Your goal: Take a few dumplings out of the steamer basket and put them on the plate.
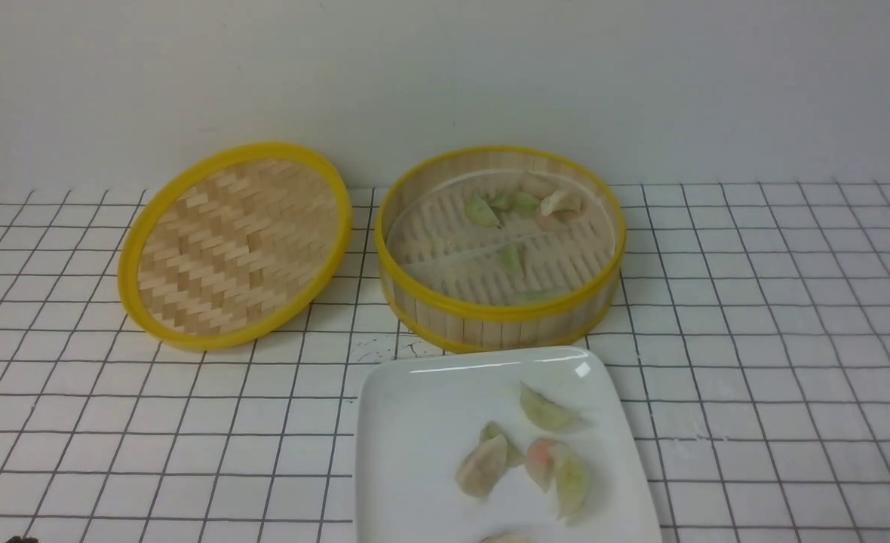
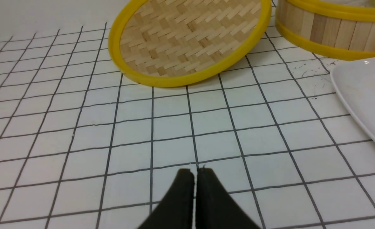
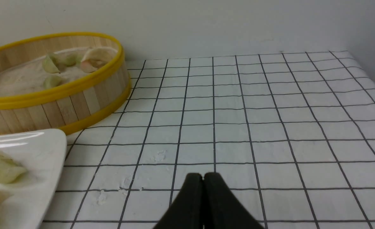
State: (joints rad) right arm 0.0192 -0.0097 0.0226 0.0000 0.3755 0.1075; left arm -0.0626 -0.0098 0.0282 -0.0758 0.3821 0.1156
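L claw [image 2: 196,171] tips together, nothing held, over bare grid. R claw [image 3: 203,176] same. Basket [image 1: 501,305] ~12 o'clock; plate [image 1: 415,452] just nearer, ~6 o'clock of it. Dumplings [image 1: 543,411] on plate, others in basket. No readable writing.

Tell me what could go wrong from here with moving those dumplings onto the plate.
The translucent crescent-shaped dumplings bunched at the far side of the round bamboo steamer basket might stick together and come up as a clump. Its upright wall could get bumped when reaching in. On the square glossy white plate, several already touch, so adding more there may pile them up.
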